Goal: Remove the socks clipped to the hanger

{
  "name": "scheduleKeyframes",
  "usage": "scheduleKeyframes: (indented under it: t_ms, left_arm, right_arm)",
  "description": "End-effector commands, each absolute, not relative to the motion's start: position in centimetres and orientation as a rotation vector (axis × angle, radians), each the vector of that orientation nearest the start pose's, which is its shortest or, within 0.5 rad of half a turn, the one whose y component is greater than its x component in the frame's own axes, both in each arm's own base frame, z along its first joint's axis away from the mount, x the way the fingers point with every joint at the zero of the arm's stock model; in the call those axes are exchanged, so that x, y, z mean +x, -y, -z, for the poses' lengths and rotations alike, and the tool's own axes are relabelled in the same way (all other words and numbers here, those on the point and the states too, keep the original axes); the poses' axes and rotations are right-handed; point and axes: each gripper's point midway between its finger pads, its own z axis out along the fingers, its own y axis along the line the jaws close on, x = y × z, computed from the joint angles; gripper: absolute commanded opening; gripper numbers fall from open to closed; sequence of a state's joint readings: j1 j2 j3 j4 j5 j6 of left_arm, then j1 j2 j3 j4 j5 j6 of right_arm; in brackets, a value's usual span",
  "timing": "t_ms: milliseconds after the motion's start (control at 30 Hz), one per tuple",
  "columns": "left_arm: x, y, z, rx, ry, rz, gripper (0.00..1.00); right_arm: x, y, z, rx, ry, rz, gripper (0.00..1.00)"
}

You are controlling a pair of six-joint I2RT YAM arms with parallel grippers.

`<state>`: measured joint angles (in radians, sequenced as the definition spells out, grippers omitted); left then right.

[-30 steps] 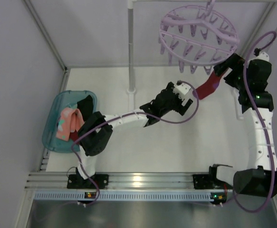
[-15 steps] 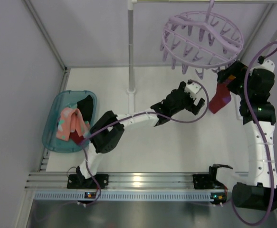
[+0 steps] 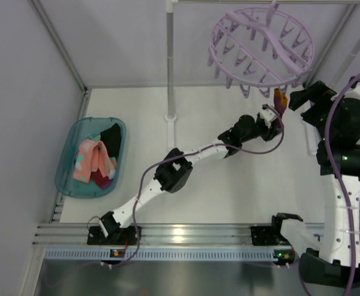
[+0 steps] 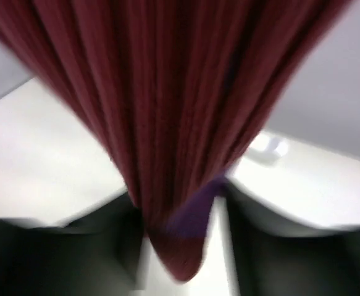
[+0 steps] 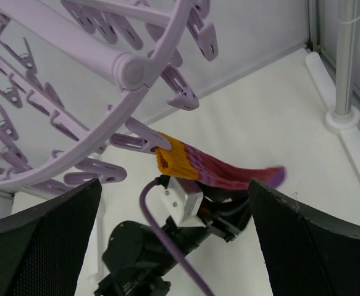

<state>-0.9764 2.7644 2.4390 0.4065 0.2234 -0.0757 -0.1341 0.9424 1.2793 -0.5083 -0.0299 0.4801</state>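
1. Pale grey wall panels [image 3: 19,92] enclose a white surface [image 3: 229,191]. A slotted metal rail [image 3: 180,235] runs along its near edge.
2. Far left: translucent teal plastic tub [image 3: 73,137] on the surface. It holds a black sock [image 3: 110,134], a salmon pink sock [image 3: 92,159] and a magenta-red sock [image 3: 99,179], all limp and heaped.
3. Centre back: upright white metal pole [image 3: 170,61], foot on the surface.
4. Left arm stretched out to the right. Left end effector [image 3: 271,117] is just under the one clipped sock. Wrist view is blurred: the sock's tip sits between the fingers [image 4: 254,246], but I cannot tell if they grip.
5. Dark red ribbed sock with orange cuff and purple toe [image 5: 210,169] is pinned at the cuff by one lilac peg [image 5: 139,142], toe trailing away.
6. Round lilac plastic ring hanger [image 5: 68,40] hangs above the surface, other pegs bare.
7. Right end effector [image 3: 304,98] is raised just beside the hanger's rim, fingers spread wide, nothing between them.
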Motion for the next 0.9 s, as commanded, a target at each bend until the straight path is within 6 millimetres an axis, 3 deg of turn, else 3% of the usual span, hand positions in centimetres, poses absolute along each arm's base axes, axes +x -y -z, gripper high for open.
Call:
scheduleKeyframes:
  t_ms: [0,33,100,200,400,567,700,867]
  left_arm:
    - [41.4,65.2,-18.4,0.769,-1.256,0.992,0.39]
    - [42.2,64.7,-18.2,0.734,-1.281,0.953,0.00]
    - [43.6,63.4,-18.7,0.630,-1.325,0.890,0.00]
    - [43.8,61.6,-19.7,0.568,-1.354,0.842,0.00]
    - [40.9,59.2,-23.5,0.577,-1.390,0.905,0.00]
    - [36.9,56.4,-26.8,0.598,-1.419,1.012,0.00]
    - [35.1,54.5,-28.3,0.553,-1.455,1.077,0.00]
    - [33.3,53.1,-28.2,0.510,-1.517,1.153,0.00]
  right_arm:
    - [29.4,1.7,-43.3,0.479,-1.539,-0.292,0.98]
    - [28.9,1.7,-43.9,0.474,-1.518,-0.288,0.98]
    - [28.7,1.9,-43.9,0.478,-1.510,-0.274,0.98]
    - [29.4,1.7,-43.2,0.470,-1.534,-0.288,0.98]
    - [31.7,0.2,-39.2,0.404,-1.707,-0.340,0.96]
    - [33.1,0.5,-37.2,0.367,-1.785,-0.293,0.96]
    - [34.1,-1.4,-38.0,0.257,-1.792,-0.385,0.91]
    - [34.3,-2.8,-40.6,0.183,-1.735,-0.438,0.87]
